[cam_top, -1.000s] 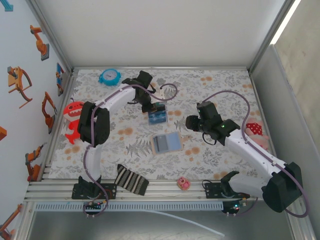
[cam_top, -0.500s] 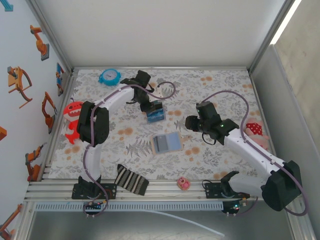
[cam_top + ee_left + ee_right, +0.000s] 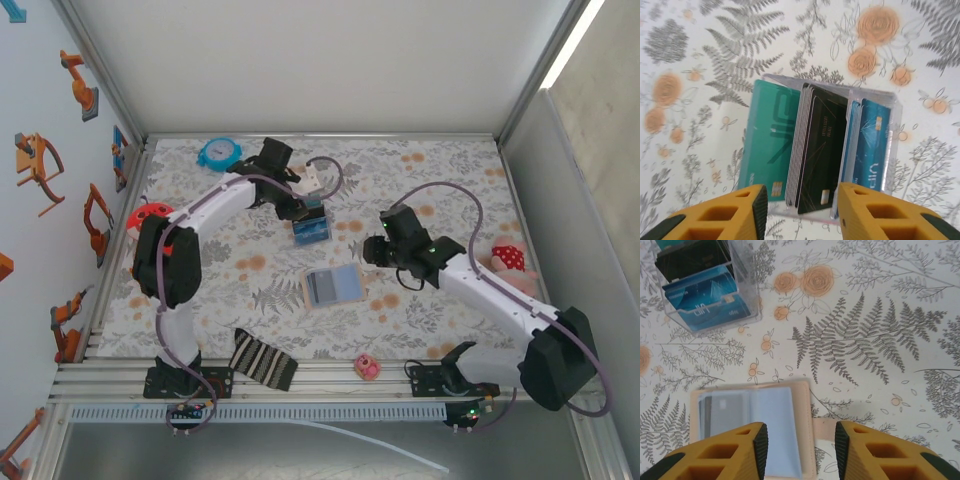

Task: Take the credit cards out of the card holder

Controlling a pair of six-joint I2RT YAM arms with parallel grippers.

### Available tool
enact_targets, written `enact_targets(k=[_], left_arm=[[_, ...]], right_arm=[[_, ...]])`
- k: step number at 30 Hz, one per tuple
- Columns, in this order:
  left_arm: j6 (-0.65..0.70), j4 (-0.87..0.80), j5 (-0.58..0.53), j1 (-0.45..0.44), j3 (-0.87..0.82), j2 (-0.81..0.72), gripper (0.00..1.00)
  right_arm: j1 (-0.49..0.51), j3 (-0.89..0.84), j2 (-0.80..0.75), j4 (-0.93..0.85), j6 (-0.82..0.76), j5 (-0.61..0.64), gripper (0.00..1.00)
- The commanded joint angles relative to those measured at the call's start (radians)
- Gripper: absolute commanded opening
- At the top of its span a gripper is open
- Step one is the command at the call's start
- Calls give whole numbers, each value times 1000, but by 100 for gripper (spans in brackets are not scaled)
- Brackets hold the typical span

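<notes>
Both empty | left gripper (image 3: 800, 200) spread wide above clear box (image 3: 893, 130) | right gripper (image 3: 800, 440) spread wide above card holder (image 3: 755, 425), fingers bracketing its edge

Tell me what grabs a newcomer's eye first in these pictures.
The open card holder lies mid-table with its pale blue inside facing up, and the open right tool points at it. Just beyond it, a clear box of teal, black and blue cards stands in front of the open left tool. A blue alarm clock sits at the table's far left.
</notes>
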Motion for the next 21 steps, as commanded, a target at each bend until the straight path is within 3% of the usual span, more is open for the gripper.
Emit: enact_targets(k=[1, 4, 10, 13, 17, 21], left_arm=[[-101, 113, 21, -3, -81, -142, 47], [-210, 192, 0, 5, -175, -240, 50], [-485, 387, -114, 27, -416, -449, 70], [-626, 452, -187, 42, -511, -528, 75], [-799, 479, -277, 53, -592, -608, 99], [-921, 478, -343, 53, -664, -669, 97]], right_arm=[[63, 59, 47, -26, -18, 30, 40], [128, 91, 104, -39, -17, 43, 40], [230, 136, 211, -44, 1, 39, 42], [271, 151, 258, -41, 11, 27, 44], [314, 177, 325, -50, 13, 26, 46], [341, 214, 383, -74, 7, 45, 47]])
